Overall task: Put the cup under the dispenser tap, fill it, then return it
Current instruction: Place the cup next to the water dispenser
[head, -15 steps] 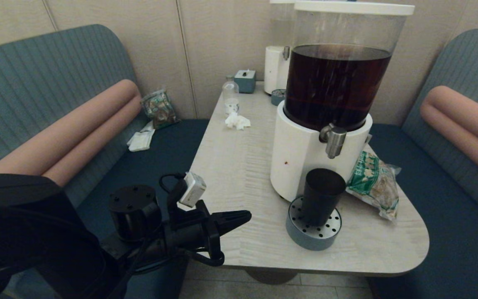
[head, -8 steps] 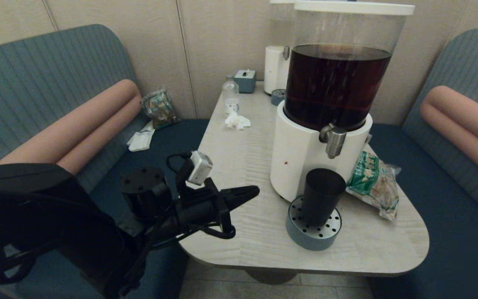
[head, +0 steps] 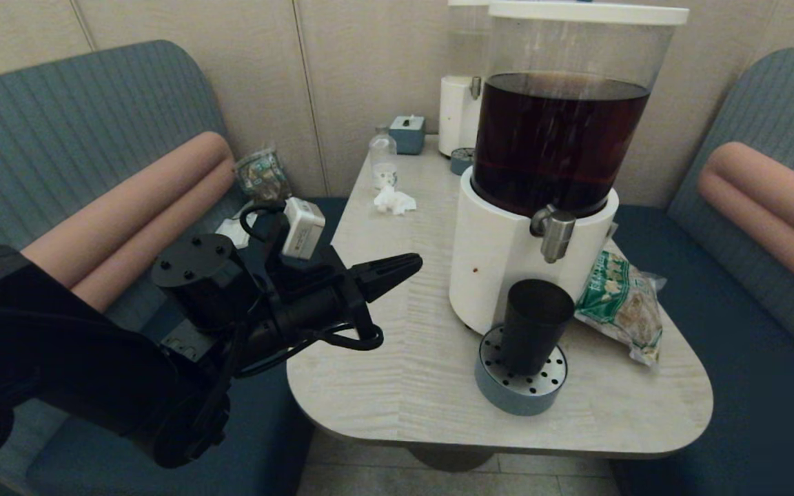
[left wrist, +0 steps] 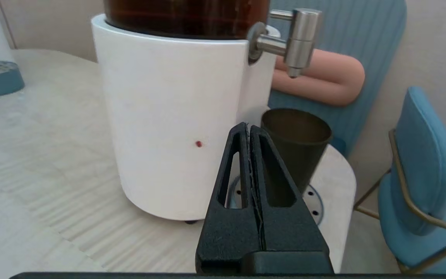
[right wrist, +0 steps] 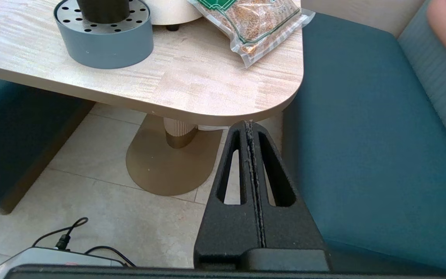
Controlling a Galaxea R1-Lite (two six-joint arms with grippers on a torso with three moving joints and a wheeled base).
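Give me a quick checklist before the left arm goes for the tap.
1. Cup under the tap: ok, upright on the drip tray, below the spout.
2. Cup contents: cannot tell.
3. Tap flowing: ok, no stream visible.
4. Left gripper shut and holding nothing: ok, it is beside the dispenser base, lower than the tap.
5. Path to the tap: ok, open space between.
6. Right gripper: ok, shut, low beside the table.
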